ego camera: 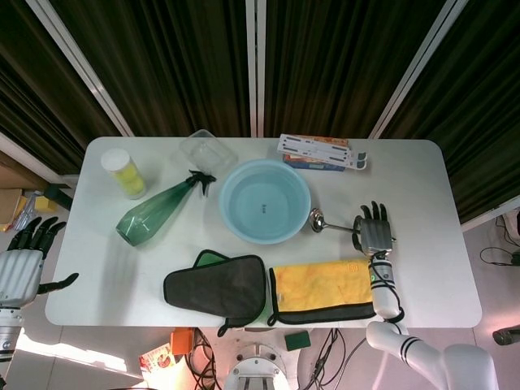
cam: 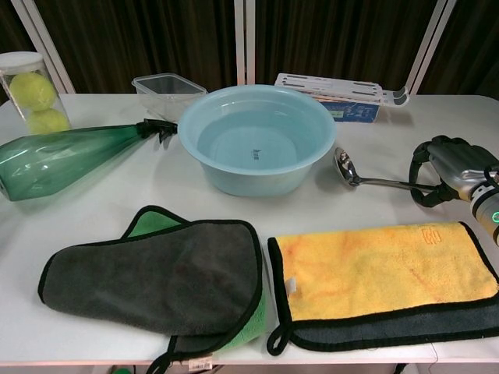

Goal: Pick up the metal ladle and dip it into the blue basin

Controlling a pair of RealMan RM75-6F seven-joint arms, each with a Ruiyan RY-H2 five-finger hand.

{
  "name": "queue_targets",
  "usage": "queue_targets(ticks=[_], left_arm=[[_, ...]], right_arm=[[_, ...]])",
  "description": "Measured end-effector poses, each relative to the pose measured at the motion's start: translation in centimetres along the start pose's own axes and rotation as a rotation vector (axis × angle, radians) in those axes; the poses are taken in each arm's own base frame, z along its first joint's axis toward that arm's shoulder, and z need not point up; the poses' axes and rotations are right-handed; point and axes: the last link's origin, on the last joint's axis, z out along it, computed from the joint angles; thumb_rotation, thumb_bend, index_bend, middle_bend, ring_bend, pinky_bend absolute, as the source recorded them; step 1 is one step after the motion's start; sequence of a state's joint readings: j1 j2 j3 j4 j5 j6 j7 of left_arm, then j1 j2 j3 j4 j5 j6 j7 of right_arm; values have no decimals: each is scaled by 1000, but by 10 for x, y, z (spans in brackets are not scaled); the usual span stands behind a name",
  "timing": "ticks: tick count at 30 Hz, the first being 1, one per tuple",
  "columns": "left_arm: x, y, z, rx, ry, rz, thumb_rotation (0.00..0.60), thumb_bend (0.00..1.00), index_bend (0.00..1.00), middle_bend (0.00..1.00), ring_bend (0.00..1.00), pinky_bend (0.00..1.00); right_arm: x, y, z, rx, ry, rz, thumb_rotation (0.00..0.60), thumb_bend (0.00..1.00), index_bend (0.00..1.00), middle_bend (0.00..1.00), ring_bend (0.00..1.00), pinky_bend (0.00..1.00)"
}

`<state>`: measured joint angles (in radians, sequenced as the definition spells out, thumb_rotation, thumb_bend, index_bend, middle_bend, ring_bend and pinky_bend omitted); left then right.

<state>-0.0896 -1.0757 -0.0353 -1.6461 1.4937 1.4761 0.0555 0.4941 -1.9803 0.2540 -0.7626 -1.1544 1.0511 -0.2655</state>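
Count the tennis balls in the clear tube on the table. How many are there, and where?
2. Both sit stacked in the clear tube at the table's far left corner: upper tennis ball, lower tennis ball.
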Motion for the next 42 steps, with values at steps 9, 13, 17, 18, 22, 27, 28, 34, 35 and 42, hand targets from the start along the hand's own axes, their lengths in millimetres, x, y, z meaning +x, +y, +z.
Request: queue_targets(ticks=[9, 13, 17, 18, 22, 27, 28, 34, 35, 42], left_arm=[[0, -1, 0, 2, -3, -6, 525, 2, 150, 109, 40, 174], [0, -1, 0, 2, -14, -10, 524, 2, 150, 108, 40, 174], [0, -1, 0, 1, -22, -11, 526, 2, 150, 109, 40, 175], [-1, 0, 0, 1, -23, -11, 525, 2, 150, 109, 40, 176], [-1, 0, 0, -1, -26, -12, 527, 2, 150, 108, 40, 177], [-1, 0, 0, 0, -28, -15, 528, 2, 150, 104, 40, 178], [-1, 0, 0, 0, -28, -14, 528, 2, 150, 104, 40, 178], [-2, 1, 0, -4, -27, -16, 540, 2, 150, 99, 40, 180], [-2, 1, 0, -5, -26, -16, 542, 2, 150, 99, 40, 181], [-1, 1, 0, -6, -22, -18, 547, 2, 150, 99, 40, 184]], right_arm=[[9, 3, 2, -6, 54, 34, 600, 455, 710, 232, 0, 0], [16, 7, 4, -17, 93, 61, 600, 478, 827, 362, 16, 0], [25, 14, 4, -30, 140, 100, 600, 507, 882, 426, 90, 40], [27, 15, 4, -31, 148, 109, 600, 518, 891, 440, 118, 90], [35, 21, 2, -31, 178, 160, 600, 547, 919, 491, 205, 307], [45, 26, -1, -26, 196, 210, 600, 550, 937, 578, 349, 401], [47, 27, -2, -24, 198, 219, 600, 550, 937, 582, 357, 417], [64, 28, -7, -8, 217, 285, 600, 556, 925, 583, 440, 659], [68, 28, -8, -4, 221, 295, 600, 556, 923, 584, 452, 694], [91, 23, -14, 13, 232, 344, 600, 559, 908, 584, 582, 843]])
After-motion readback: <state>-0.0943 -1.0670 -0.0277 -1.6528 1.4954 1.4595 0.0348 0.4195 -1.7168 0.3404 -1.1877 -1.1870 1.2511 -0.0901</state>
